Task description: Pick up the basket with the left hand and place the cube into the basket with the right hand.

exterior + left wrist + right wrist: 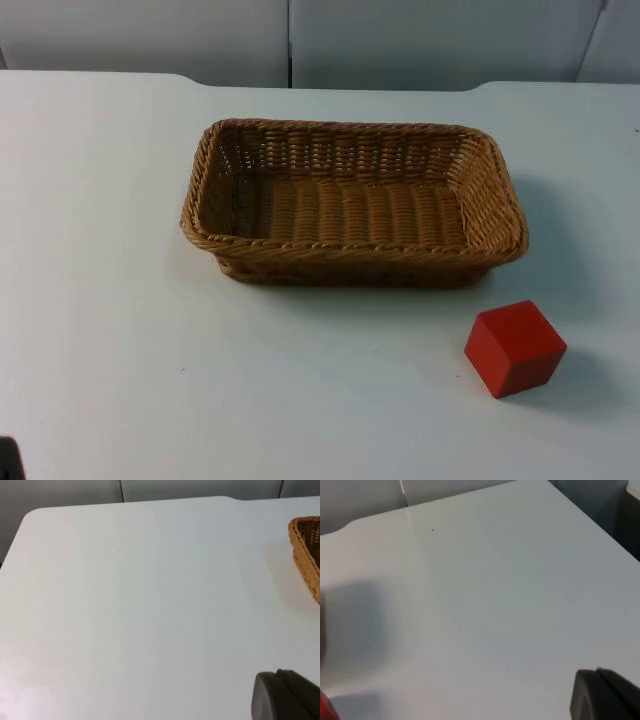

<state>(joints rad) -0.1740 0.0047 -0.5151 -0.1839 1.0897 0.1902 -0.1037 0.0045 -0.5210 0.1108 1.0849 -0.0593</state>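
Note:
A brown wicker basket (352, 203) sits upright on the white table near its middle, with nothing inside. In front of its right end rests a red cube (515, 347), a short gap away from the basket. My left gripper (287, 696) hangs over bare table to the left of the basket, whose end wall (306, 555) it sees some way off. My right gripper (607, 695) hangs over bare table to the right of the cube, of which a red sliver (324, 707) is seen. Both arms wait off to the sides, touching nothing.
The grey partition wall (300, 40) closes the table at the back. A small dark object (8, 460) pokes in at the table's front left edge. The right table edge (600, 527) drops off beyond the right gripper.

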